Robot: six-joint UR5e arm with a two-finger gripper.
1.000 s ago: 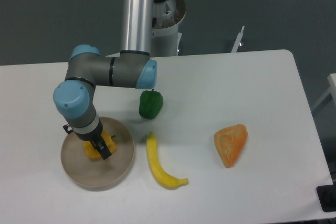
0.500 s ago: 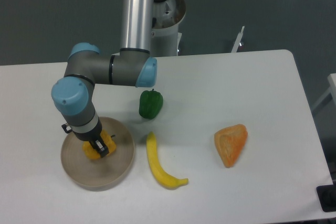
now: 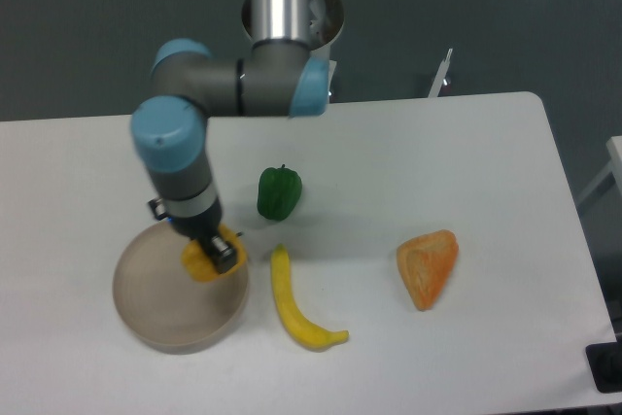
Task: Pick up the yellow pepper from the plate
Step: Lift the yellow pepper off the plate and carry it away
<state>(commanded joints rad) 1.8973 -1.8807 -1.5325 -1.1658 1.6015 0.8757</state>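
Note:
The yellow pepper (image 3: 202, 263) hangs in my gripper (image 3: 220, 254), lifted over the right rim of the beige plate (image 3: 155, 303). The dark fingers are shut on it, and the pepper's top is hidden by the wrist. The plate's inside is bare now. The arm comes down from the upper middle, its blue-capped elbow above the plate's far edge.
A green pepper (image 3: 279, 192) sits just right of the gripper. A yellow banana (image 3: 296, 305) lies beside the plate's right rim. An orange wedge-shaped fruit slice (image 3: 428, 267) rests further right on the white table (image 3: 466, 162).
The gripper has risen and shifted right with the yellow pepper, from the middle of the plate to above its right rim. The arm's elbow swung right as well.

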